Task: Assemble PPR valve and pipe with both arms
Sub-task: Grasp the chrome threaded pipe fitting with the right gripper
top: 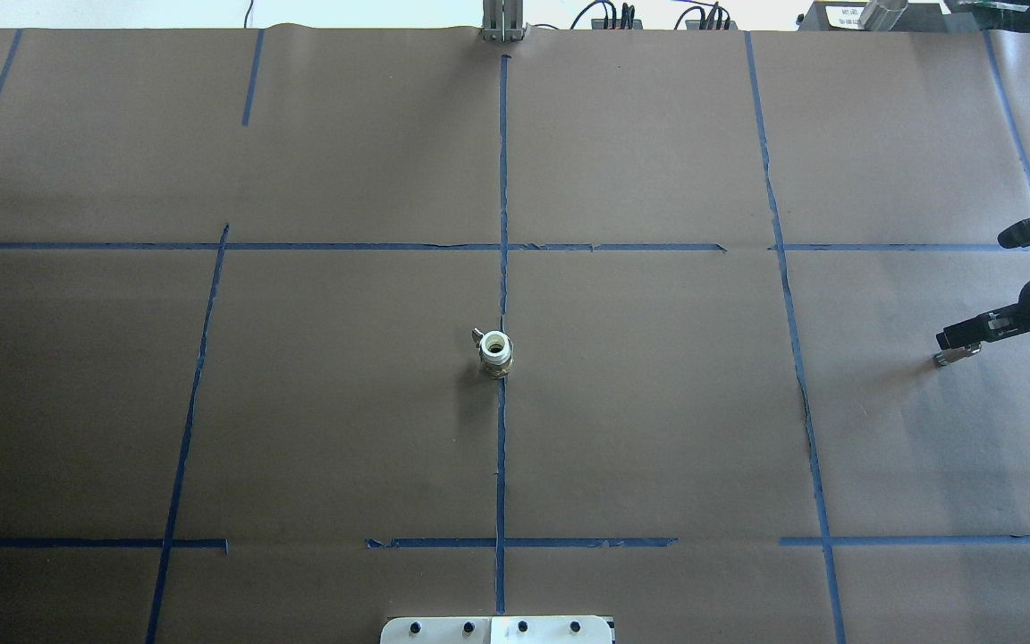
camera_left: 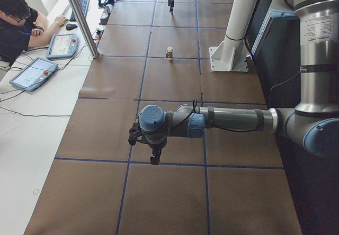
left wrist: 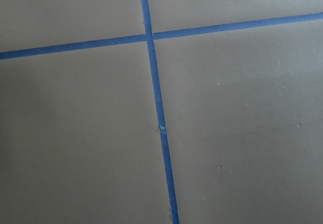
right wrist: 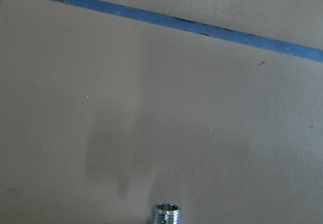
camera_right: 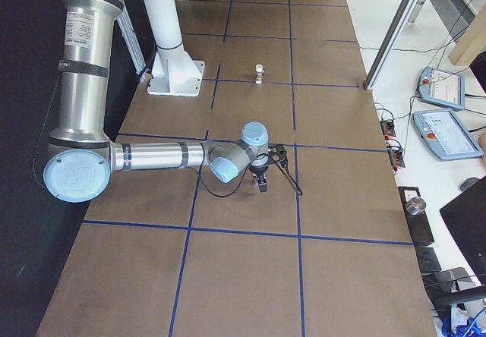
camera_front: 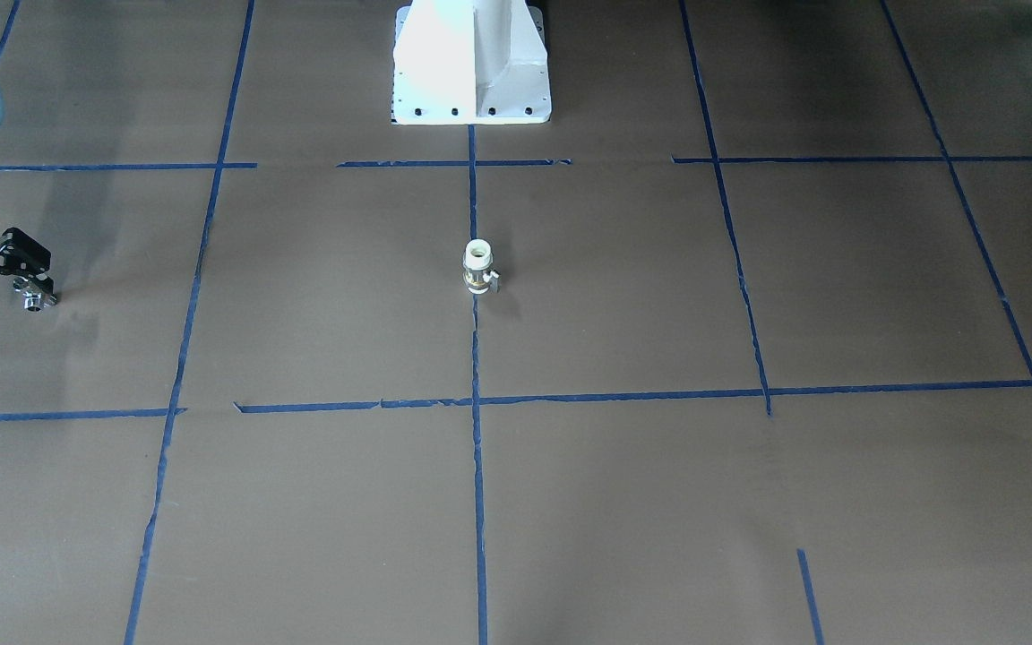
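The PPR valve (camera_front: pixel 478 267) stands upright on the tape line at the table's middle, white end up and side stub out; it also shows in the overhead view (top: pixel 495 351). My right gripper (camera_front: pixel 32 282) is at the table's right side, tilted down and open just above the small chrome pipe (camera_front: pixel 35 297), low at the table surface. The pipe (top: pixel 951 357) shows under the fingertips overhead, and its threaded end (right wrist: pixel 167 214) shows in the right wrist view. My left gripper (camera_left: pixel 154 158) hovers over the table's left end, far from both. I cannot tell whether it is open or shut.
The white robot base (camera_front: pixel 471 63) stands at the table's edge. Blue tape lines (left wrist: pixel 156 98) grid the brown table. An operator (camera_left: pixel 16 23) sits at a side desk with tablets, next to a metal post (camera_left: pixel 79 18).
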Action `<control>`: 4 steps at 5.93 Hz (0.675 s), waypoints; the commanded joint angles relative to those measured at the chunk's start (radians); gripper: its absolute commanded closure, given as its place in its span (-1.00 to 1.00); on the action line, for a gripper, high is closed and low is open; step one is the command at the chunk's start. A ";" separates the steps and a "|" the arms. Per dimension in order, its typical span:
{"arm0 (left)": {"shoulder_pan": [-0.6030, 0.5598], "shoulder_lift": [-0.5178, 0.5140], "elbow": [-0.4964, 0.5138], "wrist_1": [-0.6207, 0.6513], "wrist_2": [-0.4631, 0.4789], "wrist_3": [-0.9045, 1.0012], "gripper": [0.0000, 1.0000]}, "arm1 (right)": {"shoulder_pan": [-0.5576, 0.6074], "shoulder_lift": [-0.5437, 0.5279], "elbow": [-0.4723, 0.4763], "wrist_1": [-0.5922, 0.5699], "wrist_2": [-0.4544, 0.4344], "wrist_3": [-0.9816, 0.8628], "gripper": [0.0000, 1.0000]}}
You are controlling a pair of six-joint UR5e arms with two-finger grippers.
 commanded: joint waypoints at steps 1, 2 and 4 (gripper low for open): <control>0.000 0.000 0.002 0.000 0.000 0.000 -1.00 | -0.027 -0.004 0.009 0.004 0.000 -0.004 -0.98; 0.000 0.000 0.002 0.000 0.000 0.000 -1.00 | -0.027 -0.007 0.026 0.004 0.001 -0.005 -0.94; 0.000 0.000 0.002 0.000 0.000 -0.002 -1.00 | -0.027 -0.010 0.023 0.004 -0.005 -0.005 -0.42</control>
